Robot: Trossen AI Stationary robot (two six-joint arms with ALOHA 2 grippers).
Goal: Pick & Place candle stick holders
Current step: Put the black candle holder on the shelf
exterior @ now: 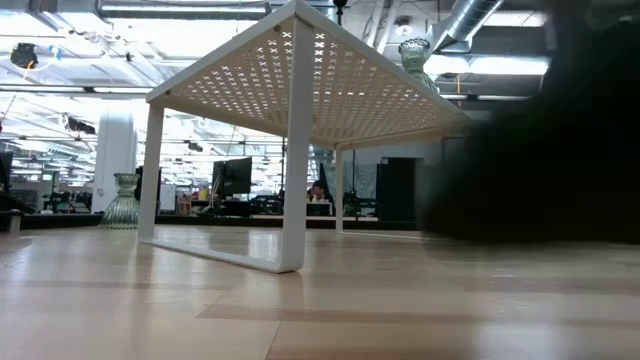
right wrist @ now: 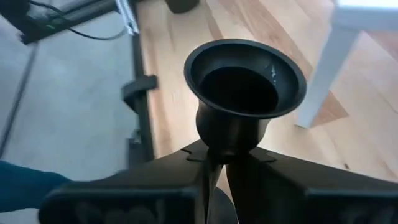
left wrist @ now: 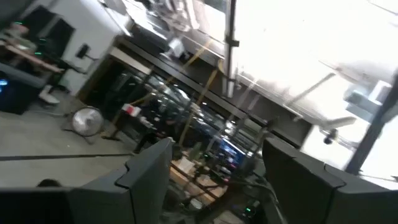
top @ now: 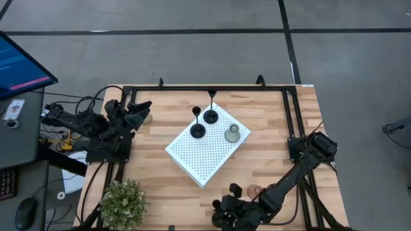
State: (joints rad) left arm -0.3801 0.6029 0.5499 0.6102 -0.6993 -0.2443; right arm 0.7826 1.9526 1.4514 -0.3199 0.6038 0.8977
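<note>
We judged the pick done: the right gripper, near the white perforated board's front corner, clamped a black candle stick holder needing lifting onto it, while the left gripper moved, fingers apart.

right tool | clamped on black holder | above wooden table

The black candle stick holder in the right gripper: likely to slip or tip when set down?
The black holder is pinched at its narrow neck by the right gripper, so it may pivot if bumped. Its surface looks smooth, hence possibly slippery. The flared cup above a thin stem suggests it tips easily on the white perforated board.
</note>
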